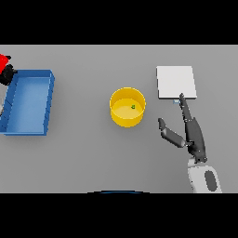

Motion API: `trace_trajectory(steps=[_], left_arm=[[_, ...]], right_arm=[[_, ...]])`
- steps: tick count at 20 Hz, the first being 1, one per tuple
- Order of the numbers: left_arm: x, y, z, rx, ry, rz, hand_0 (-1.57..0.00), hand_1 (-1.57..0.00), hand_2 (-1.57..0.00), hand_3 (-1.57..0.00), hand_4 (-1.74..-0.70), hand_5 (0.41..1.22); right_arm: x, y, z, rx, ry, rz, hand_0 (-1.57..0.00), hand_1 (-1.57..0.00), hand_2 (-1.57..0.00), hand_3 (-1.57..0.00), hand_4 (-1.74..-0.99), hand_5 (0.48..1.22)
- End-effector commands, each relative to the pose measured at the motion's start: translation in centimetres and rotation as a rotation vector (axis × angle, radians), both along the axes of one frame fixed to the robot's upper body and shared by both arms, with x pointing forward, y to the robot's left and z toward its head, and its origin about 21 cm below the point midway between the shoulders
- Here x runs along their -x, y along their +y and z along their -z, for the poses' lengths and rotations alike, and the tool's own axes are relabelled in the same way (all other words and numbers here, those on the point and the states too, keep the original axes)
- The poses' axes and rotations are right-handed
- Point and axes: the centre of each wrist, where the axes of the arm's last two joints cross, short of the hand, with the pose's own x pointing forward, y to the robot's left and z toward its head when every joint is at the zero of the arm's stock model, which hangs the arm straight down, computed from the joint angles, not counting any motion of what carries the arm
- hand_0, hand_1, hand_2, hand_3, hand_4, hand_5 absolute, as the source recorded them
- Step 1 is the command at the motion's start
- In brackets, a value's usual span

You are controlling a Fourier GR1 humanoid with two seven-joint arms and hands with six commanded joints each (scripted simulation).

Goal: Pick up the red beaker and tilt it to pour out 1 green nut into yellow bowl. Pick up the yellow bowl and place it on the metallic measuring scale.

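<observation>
Fingers straight and thumb spread wide, the right hand [190,132] hovers empty over the grey counter [83,153], its fingertips reaching the near edge of the metallic measuring scale [175,82]. Just to its left stands the yellow bowl [127,107], apart from both hand and scale, with one green nut [133,107] already inside. At the far left edge, the left hand [6,75] holds the red beaker [4,60] beside a blue tray [28,102]. Pouring looks finished; lifting the bowl onto the scale remains.
</observation>
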Motion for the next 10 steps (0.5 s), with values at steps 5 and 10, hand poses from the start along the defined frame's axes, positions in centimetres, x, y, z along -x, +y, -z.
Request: trace_trajectory(steps=[5, 10], left_arm=[[0.9, -0.2, 1.6, 0.006, 0.032, -0.032, -1.57, -1.57, -1.57, -1.55, -1.74, 1.039], [2.5, -0.1, 1.4, -0.012, 0.175, 0.075, -1.46, -1.18, -1.19, -1.13, -1.23, 0.803]], right_arm=[[0.3, -0.2, -0.2, 0.006, -0.011, -0.007, 0.00, 0.00, 0.00, 0.00, -1.203, 0.663], [0.4, -0.6, 0.0, -0.004, -0.021, -0.011, 0.00, 0.00, 0.00, 0.00, -1.188, 0.663]])
